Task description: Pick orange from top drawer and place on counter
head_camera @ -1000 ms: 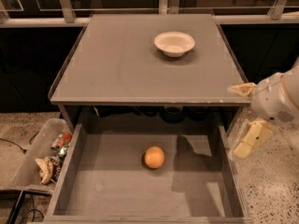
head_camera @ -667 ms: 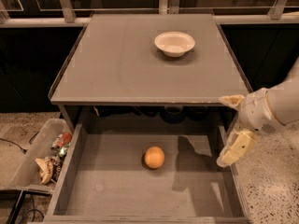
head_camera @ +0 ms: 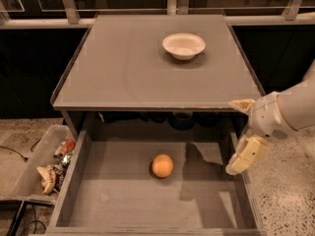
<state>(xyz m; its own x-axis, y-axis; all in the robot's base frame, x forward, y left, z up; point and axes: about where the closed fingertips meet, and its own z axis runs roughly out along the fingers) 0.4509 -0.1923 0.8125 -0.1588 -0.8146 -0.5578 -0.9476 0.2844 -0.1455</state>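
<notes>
The orange lies on the bare grey floor of the open top drawer, near its middle. The counter is the flat grey cabinet top above the drawer. My gripper comes in from the right, over the drawer's right wall, to the right of the orange and above it. It is open, with one pale finger at the counter's front right corner and the other finger hanging lower over the drawer's right side. It holds nothing.
A white bowl stands on the counter towards the back, a little right of the middle. A clear plastic bin of litter sits on the speckled floor left of the drawer. Dark windows with a rail run along the back.
The gripper has moved left and slightly down, from beside the cabinet to over the drawer's right wall. The orange and the bowl have not moved.
</notes>
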